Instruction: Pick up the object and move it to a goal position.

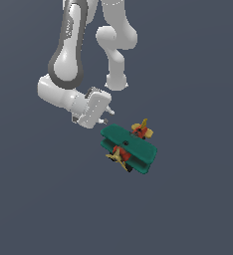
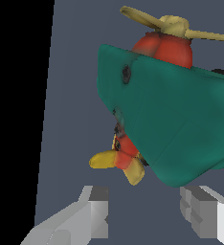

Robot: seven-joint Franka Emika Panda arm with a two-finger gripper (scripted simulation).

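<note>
The object, a toy biplane (image 1: 129, 146) with teal wings, a red-orange body and yellow propeller and tail, rests on the grey floor near the middle of the exterior view. My gripper (image 1: 107, 116) hangs tilted just beside the plane's upper wing, on the exterior view's left of it, and is open. In the wrist view the teal wing (image 2: 181, 124) fills the frame close ahead, with the propeller (image 2: 173, 26) beyond it. The yellow tail (image 2: 116, 162) sits just past my two grey fingers (image 2: 97, 213), which stand apart with nothing between them. No goal marker shows.
The flat grey floor (image 1: 198, 209) runs all around the plane. The arm's white links (image 1: 116, 45) rise behind the gripper at the top of the exterior view. A black band (image 2: 18, 119) borders one side of the wrist view.
</note>
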